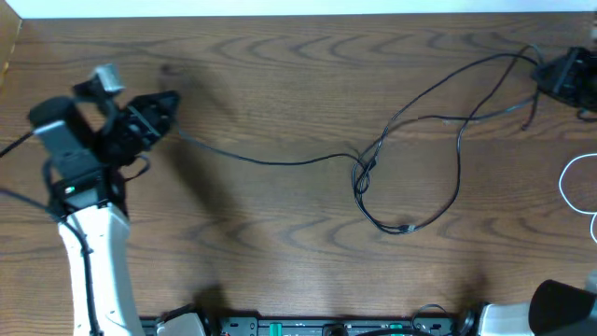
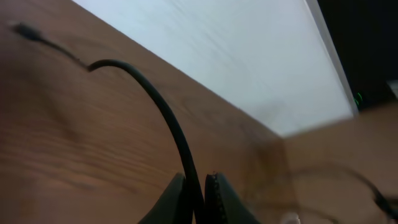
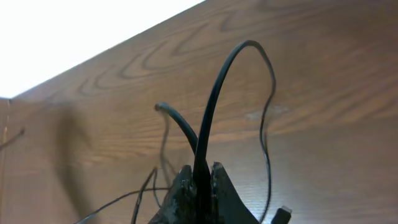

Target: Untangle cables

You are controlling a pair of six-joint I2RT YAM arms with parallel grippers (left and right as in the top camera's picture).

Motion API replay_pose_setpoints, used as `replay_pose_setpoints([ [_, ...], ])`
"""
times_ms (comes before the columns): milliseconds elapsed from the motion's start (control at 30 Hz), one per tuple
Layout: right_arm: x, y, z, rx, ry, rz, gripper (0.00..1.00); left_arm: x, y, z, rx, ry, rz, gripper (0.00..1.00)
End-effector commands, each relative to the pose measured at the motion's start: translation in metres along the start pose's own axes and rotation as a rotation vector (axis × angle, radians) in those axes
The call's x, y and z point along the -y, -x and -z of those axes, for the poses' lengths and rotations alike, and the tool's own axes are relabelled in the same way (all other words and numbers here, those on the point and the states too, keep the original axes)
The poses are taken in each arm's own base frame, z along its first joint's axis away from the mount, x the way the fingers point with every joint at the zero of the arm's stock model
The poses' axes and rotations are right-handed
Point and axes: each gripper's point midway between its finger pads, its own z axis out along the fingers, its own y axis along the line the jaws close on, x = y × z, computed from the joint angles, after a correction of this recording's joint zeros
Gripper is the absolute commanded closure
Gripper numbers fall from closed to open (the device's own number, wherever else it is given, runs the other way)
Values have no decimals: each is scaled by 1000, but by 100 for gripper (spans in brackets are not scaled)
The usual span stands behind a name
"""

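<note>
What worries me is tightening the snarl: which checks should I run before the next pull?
1. Left hand has a firm hold: ok, the black cable is pinched between its fingers.
2. Right hand has a firm hold: ok, a black strand is clamped between its fingers.
3. Tangle is opened up: not ok, strands cross in a tight bunch mid-table.
4. Slack on the left run: ok, it hangs from the raised gripper in a gentle curve.
5. White cable is clear of the black ones: ok, it lies apart at the right edge.
6. Plug ends are free of the bunch: cannot tell.
</note>
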Motion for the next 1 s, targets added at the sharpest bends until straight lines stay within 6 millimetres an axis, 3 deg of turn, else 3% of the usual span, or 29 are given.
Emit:
replay_pose_setpoints([
  [0,-27,-7,-10,-14,-13,63,99,36,-28,-17,-100,-112,-65,85],
  [33,-43,-13,-22,-43,8,100,99,50,-40,-23,-139,-150,-85,84],
  [233,-86,-27,-59,-97,56,151,99,84,-75,-37,-243,-241,-128,83],
  [533,-99,-52,-109,-185,-18,198,99,116,-112,-44,-349,-330,-166,83],
  [900,-127,-85,-155,-285,7,242,99,138,-132,-48,-391,-386,-213,83],
  [967,-131,-85,-156,-280,14,249,99,141,-135,-50,-391,-384,-222,77],
])
